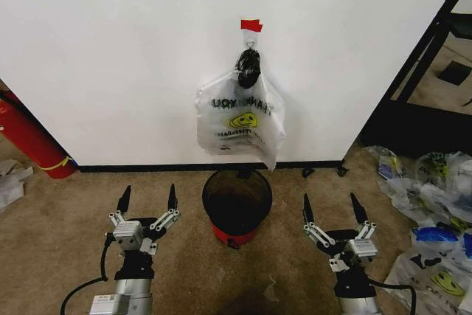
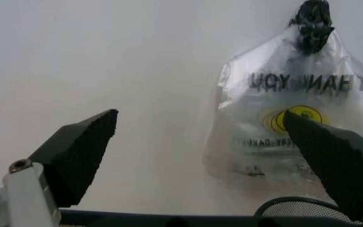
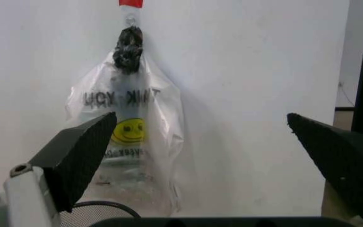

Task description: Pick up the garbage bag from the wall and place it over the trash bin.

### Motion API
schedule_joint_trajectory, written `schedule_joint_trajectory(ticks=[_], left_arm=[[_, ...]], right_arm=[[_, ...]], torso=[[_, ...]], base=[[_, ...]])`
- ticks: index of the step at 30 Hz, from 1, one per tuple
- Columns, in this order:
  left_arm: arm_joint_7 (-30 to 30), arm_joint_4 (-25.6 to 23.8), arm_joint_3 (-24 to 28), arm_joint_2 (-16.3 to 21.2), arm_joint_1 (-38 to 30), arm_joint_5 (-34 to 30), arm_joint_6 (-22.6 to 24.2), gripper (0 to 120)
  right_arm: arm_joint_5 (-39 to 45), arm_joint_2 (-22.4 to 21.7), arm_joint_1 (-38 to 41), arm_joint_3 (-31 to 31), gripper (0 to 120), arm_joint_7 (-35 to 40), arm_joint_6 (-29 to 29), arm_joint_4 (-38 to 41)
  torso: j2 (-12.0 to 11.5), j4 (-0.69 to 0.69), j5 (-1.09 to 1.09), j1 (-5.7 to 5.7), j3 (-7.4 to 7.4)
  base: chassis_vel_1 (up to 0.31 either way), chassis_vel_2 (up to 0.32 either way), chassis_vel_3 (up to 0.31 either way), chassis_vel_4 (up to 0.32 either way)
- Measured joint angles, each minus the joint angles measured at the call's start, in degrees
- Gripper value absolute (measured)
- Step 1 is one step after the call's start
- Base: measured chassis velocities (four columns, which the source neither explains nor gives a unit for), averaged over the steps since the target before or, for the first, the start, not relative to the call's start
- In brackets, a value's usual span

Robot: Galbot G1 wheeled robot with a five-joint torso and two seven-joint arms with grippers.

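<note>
The garbage bag (image 1: pixel 240 119), thin whitish plastic with a yellow smiley and mirrored dark lettering, hangs by its knotted dark top from a small hook (image 1: pixel 249 37) under a red tape strip (image 1: pixel 251 25) on the white wall (image 1: pixel 110 49). Directly below it on the carpet stands the round black trash bin (image 1: pixel 237 201) with a red base. My left gripper (image 1: pixel 148 191) is open, low and to the bin's left. My right gripper (image 1: pixel 330 201) is open to the bin's right. Both wrist views face the bag (image 2: pixel 289 127) (image 3: pixel 128 137) between open fingers, with the bin's rim (image 2: pixel 301 208) (image 3: pixel 99 210) below.
A red fire extinguisher (image 1: pixel 29 138) leans at the wall on the far left. A black shelf frame (image 1: pixel 435 49) stands at the right. Several loose plastic bags (image 1: pixel 428 204) lie on the carpet at the right. A black baseboard (image 1: pixel 147 168) runs along the wall.
</note>
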Motion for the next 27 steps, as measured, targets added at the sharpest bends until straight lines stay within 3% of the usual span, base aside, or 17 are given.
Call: schedule_joint_trajectory(ticks=[27], left_arm=[[0.00,0.39,0.07,-0.11,-0.59,0.05,0.45,100]], right_arm=[[-0.26,-0.15,0.40,-0.36,100,-0.07,0.09,-0.71]], torso=[[0.00,0.00,0.00,0.00,0.00]], base=[[0.000,0.000,0.000,0.000]])
